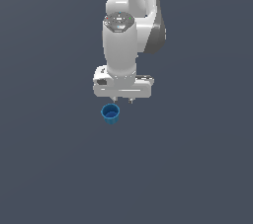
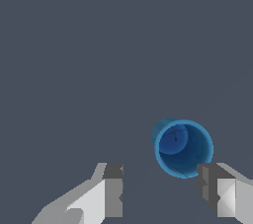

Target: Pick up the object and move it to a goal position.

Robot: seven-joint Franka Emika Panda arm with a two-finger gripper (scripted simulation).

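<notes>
The blue cup [image 1: 110,113] stands upright on the dark grey floor [image 1: 197,168], its axis vertical and its open mouth facing up, hollow inside. It sits just in front of the gripper [image 1: 123,101], toward the exterior view's left. The gripper's fingers [image 2: 112,191] are spread wide and hold nothing; the cup lies outside the gap, near one fingertip. The white arm [image 1: 121,45] hangs straight down, wrist vertical.

I see a plain dark grey floor [image 1: 197,168], flat and unmarked. Only one thing rests on it: small blue cup [image 1: 110,113], upright, open rim up.
</notes>
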